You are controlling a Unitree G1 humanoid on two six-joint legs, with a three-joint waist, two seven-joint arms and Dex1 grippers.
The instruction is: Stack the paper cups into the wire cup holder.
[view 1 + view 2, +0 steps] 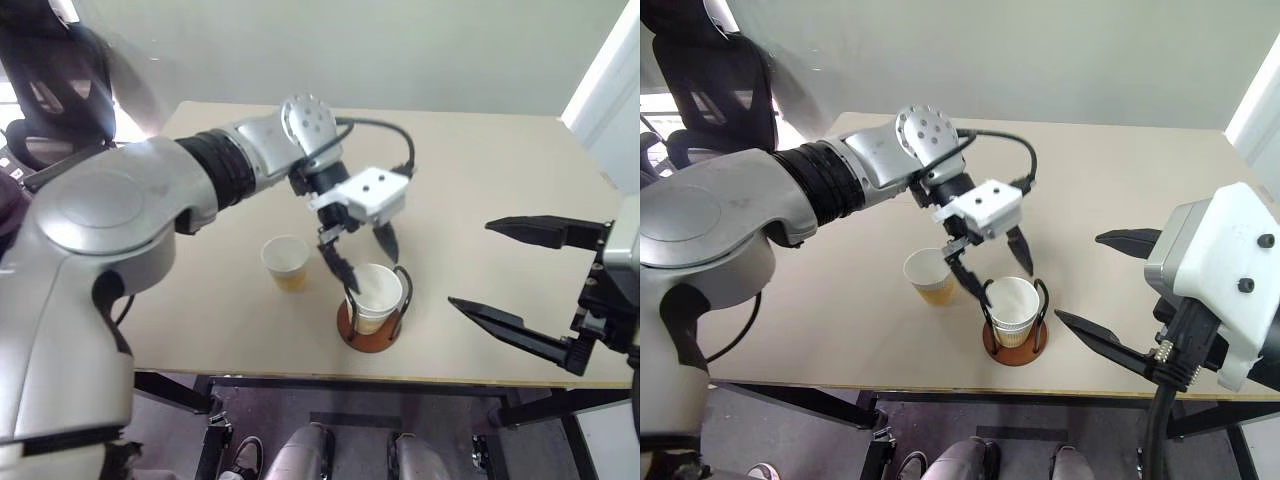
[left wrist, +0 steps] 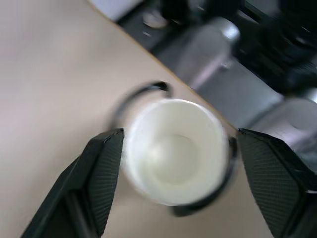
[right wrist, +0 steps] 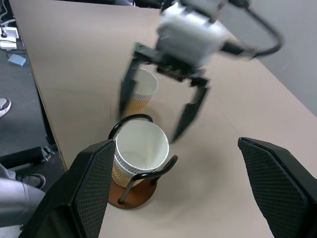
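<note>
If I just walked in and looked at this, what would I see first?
First you'd spot the left claw, wide open, right above the wire cup holder near the table's front edge, with paper cups stacked inside it. Next to the holder, one more paper cup stands alone on the tan table. Off to the right, the right claw hangs open above the table.

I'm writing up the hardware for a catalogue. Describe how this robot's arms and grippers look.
The left arm has smooth silver-grey shells, a black ribbed sleeve at the forearm and a round silver wrist disc with small holes. A black cable loops to the left gripper, a white block with two dark dots and two tapered black fingers. The right gripper has a similar white housing, exposed wiring and long black fingers with textured pads.
</note>
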